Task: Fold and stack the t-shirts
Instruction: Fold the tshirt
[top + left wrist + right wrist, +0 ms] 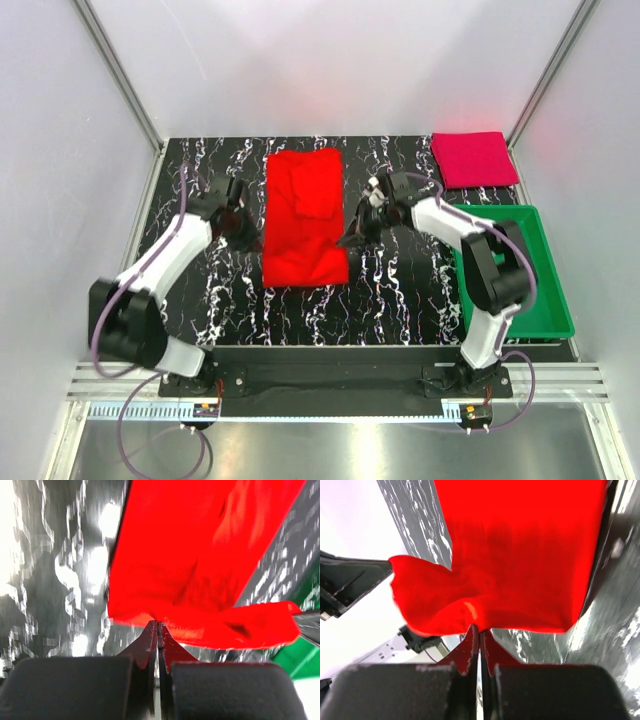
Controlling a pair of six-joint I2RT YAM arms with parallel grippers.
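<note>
Red t-shirt (305,215) is bright, plain red, no print; 2nd t-shirt (474,158) is darker pinkish-crimson, also plain. Table (400,290) is black w/ white marble-like veins, tray (550,290) solid green. Left gripper (158,626) & right gripper (480,630) are black w/ reddish tips; arms (170,250) white w/ black joints, walls (60,150) pale grey-white.

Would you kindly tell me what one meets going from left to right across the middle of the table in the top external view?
left gripper → red t-shirt → right gripper → green tray
</note>
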